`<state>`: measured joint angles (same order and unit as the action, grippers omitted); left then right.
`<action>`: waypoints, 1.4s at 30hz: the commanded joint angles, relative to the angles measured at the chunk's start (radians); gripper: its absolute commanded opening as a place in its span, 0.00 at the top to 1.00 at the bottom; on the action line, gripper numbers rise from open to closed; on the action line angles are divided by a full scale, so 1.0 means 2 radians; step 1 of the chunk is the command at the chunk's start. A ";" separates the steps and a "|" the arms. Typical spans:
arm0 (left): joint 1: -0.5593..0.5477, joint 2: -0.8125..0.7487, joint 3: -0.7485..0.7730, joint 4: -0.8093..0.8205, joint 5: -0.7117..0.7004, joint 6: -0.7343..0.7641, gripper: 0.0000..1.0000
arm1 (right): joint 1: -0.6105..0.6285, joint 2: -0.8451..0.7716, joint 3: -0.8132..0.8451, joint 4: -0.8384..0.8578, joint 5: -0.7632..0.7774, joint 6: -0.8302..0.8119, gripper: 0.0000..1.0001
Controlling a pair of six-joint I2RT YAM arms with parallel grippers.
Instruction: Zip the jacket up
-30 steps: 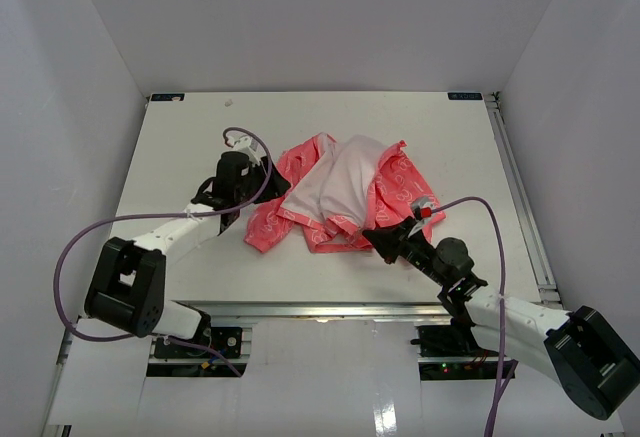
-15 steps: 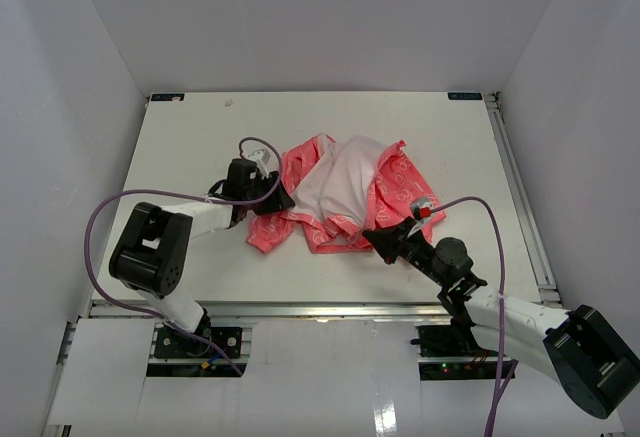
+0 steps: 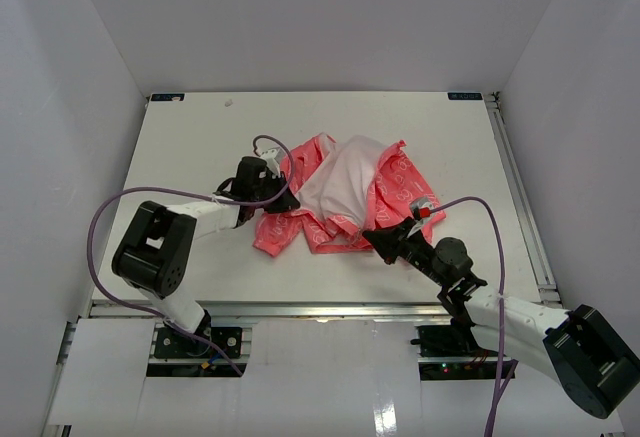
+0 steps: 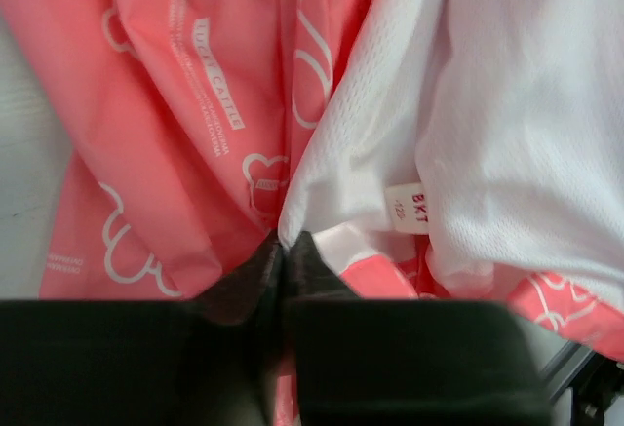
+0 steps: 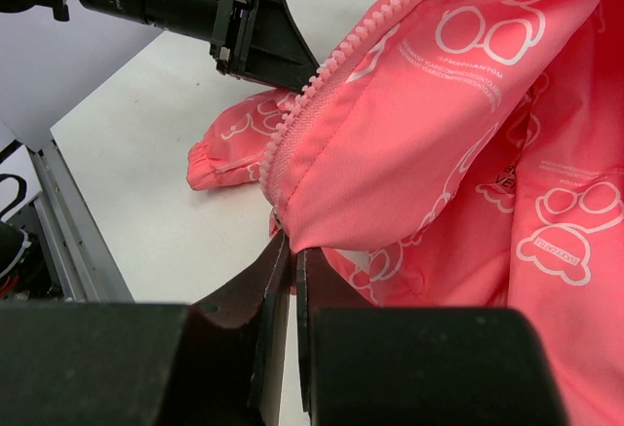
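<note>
The top view looks steeply down from high at the near side over the whole bench (image 3: 185, 142). Each wrist view sits very close behind the left end effector (image 4: 283, 251) or right end effector (image 5: 292, 255), facing the jacket (image 3: 345, 192), which all three share.

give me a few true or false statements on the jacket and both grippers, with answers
1. The jacket is zipped shut. False: it lies open, white lining showing.
2. The right gripper pinches the jacket by the zipper teeth. True.
3. The left gripper is wide open, clear of the cloth. False: its jaws pinch the jacket.
4. A label shows on the lining. True.
</note>
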<state>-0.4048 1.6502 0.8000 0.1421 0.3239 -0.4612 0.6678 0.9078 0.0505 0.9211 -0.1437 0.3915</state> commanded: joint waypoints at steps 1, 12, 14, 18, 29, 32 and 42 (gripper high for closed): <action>-0.001 -0.017 0.035 -0.058 -0.106 -0.003 0.99 | -0.001 0.017 -0.034 0.021 0.008 -0.005 0.92; -0.030 -0.181 0.030 -0.176 -0.310 -0.018 1.00 | 0.001 0.163 0.018 0.119 -0.024 0.016 0.92; -0.073 -0.173 0.026 -0.163 -0.290 -0.006 1.00 | 0.001 0.168 0.018 0.114 -0.015 0.014 0.92; -0.171 -0.124 0.022 -0.108 -0.262 0.024 1.00 | 0.001 0.173 0.010 0.119 -0.010 0.017 0.92; -0.231 -0.149 -0.017 -0.020 -0.201 0.036 0.23 | 0.001 0.092 -0.016 0.043 0.046 0.006 0.92; -0.220 -0.193 -0.024 -0.025 -0.198 0.032 0.18 | 0.001 0.070 -0.018 0.029 0.045 0.005 0.92; -0.084 -0.236 -0.111 0.033 -0.002 -0.089 0.36 | 0.001 0.046 -0.020 0.013 0.042 0.003 0.92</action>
<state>-0.6471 1.1903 0.6828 0.1415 0.1014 -0.4946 0.6678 1.0175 0.0498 0.9348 -0.0745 0.4138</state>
